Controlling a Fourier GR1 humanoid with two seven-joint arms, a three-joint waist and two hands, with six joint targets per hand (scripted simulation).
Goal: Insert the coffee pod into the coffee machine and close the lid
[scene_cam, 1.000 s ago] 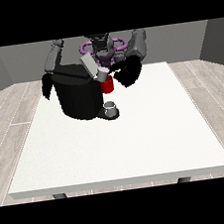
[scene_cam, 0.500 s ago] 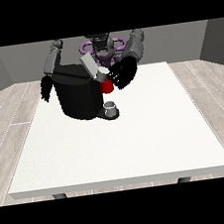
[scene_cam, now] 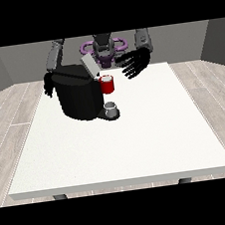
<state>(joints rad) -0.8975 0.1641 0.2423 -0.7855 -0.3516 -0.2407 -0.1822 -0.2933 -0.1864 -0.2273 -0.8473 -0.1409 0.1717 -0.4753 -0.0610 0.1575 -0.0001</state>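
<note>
The black coffee machine (scene_cam: 80,96) stands on the white table's far left part, with its grey lid (scene_cam: 88,65) tilted up. A red thing at the machine (scene_cam: 108,84) sits at its front, under the raised lid. Below it a small grey thing (scene_cam: 112,107) rests on the machine's base. The hand at the view's right (scene_cam: 135,62) hovers in the air to the right of the lid, open, its fingers spread and holding nothing. The hand at the view's left (scene_cam: 48,86) hangs beside the machine's left wall, partly hidden by it.
The white table (scene_cam: 138,141) stretches wide towards the camera in front of the machine. The robot's torso (scene_cam: 103,48) stands behind the far edge. Wooden floor surrounds the table.
The hand at the view's right has drawn back from the red thing, up and to the right. The lid stays raised. The hand at the view's left has barely moved.
</note>
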